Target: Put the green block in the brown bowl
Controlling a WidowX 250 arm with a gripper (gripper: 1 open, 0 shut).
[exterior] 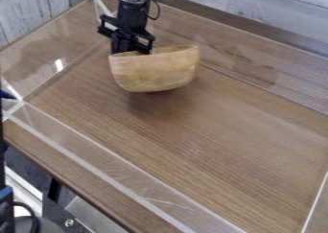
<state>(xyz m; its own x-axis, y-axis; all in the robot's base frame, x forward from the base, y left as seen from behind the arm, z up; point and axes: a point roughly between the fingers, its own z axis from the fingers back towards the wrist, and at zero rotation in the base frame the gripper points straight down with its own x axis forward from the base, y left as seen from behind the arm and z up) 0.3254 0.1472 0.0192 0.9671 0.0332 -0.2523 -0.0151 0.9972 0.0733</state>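
While it stands over the brown bowl's (156, 69) rim, the claw (129, 49) is closed.

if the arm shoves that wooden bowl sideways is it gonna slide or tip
Probably rock before it slides: the brown bowl has rounded sides and already hangs tilted from the gripper, one rim raised. It looks thick-walled and stiff, so a nudge shouldn't deform it. The wooden table looks smooth, so sliding seems easy. The gripper is at its rim; it appears to be holding the bowl.
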